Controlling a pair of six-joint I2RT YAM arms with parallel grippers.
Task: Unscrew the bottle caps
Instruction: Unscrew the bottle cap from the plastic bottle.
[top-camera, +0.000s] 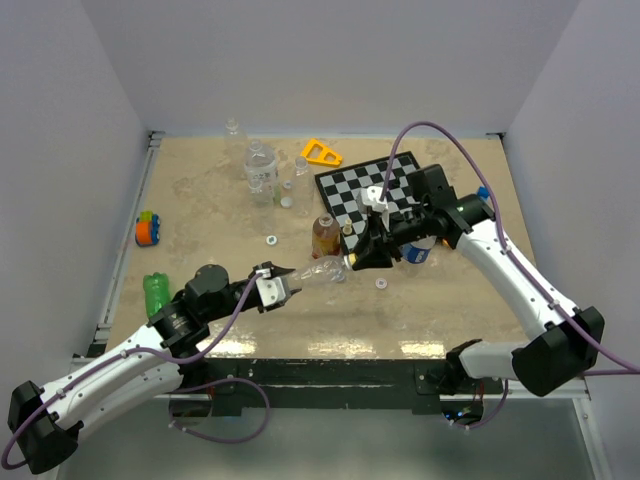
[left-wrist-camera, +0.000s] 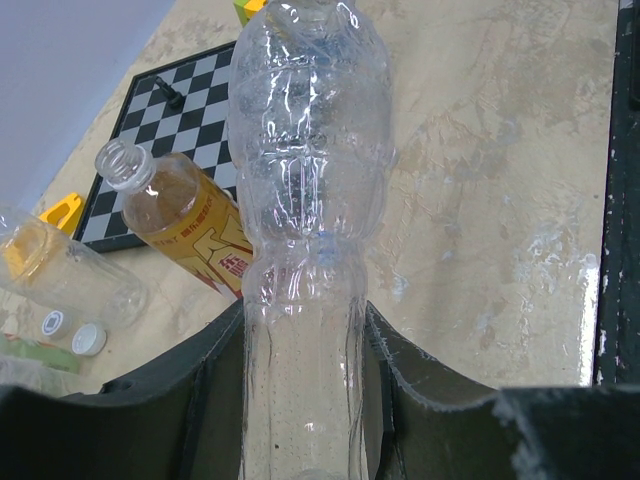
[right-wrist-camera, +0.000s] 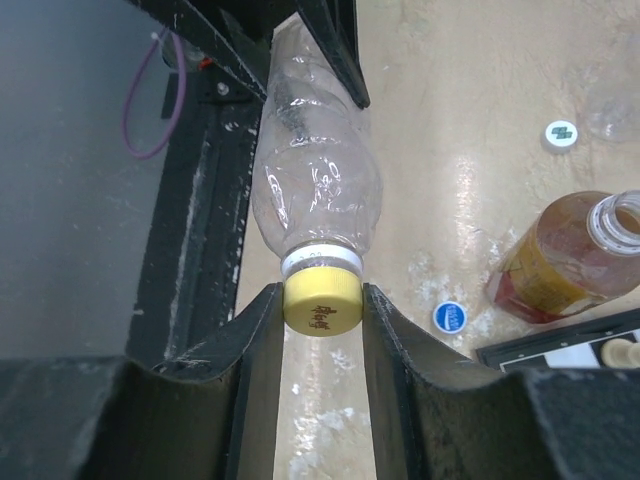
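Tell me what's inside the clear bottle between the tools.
The clear bottle looks empty; the table shows through it. The yellow cap in the right tool covers the mouth; the left tool hides the base.

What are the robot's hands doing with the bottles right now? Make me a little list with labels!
left gripper: shut on the body of the clear bottle
right gripper: shut on the yellow cap
yellow cap: still on the clear bottle's neck
clear bottle: held sideways between the two grippers
amber bottle: open, no cap, beside the chessboard
blue cap: loose on the table, near the amber bottle
green bottle: near the table's left edge, untouched
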